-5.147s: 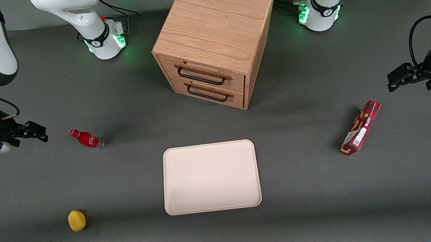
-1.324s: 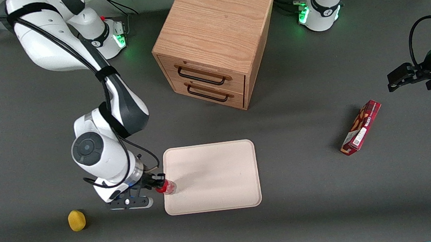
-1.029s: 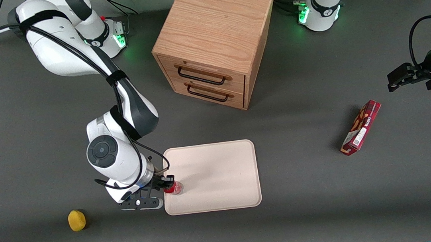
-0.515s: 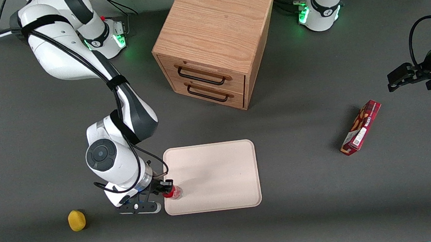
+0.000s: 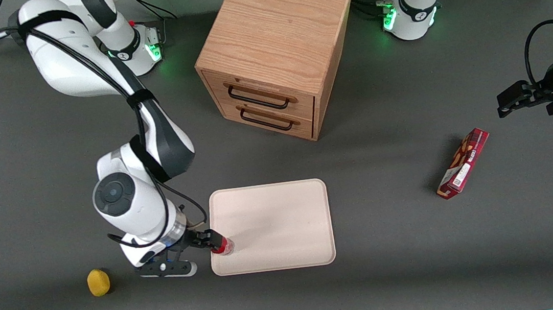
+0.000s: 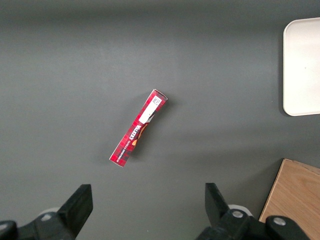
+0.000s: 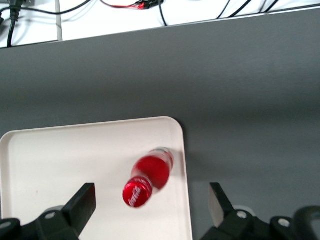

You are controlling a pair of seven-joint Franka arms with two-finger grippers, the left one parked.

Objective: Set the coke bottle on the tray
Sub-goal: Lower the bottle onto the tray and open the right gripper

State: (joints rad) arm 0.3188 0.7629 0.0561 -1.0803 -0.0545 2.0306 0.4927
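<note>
1. The grey table (image 5: 421,263) fills pretty much the whole front frame, and the biggest thing on it is the wooden drawer cabinet (image 5: 275,47) at upper centre, with two drawers with black handles facing the camera at a bit of an angle.
2. The right arm (image 5: 110,90) comes next. It starts at its base in the upper left of the front frame, arcs up and over, then folds down through a chunky white wrist to the lower left of centre. The forearm points down and slightly toward the tray.
3. The tray (image 5: 284,226) (image 7: 60,165) sits flat at lower centre, in front of the cabinet's drawers and nearer the camera.
4. The red snack box (image 5: 464,162) (image 6: 138,127) lies toward the parked arm's end of the table, at centre right of the front frame, well apart from the tray.
5. The gripper (image 5: 209,238) (image 7: 152,210) hovers just above the tray's edge on the working arm's side. Its fingers are spread wide and are holding nothing.
6. The coke bottle (image 5: 223,246) (image 7: 150,175) stands on the tray, right inside that edge, near the corner closest to the camera. In the wrist view you look down on its red cap, with the two fingers apart on either side and not touching it.
7. A small yellow lemon (image 5: 99,282) sits in the lower left of the front frame.
</note>
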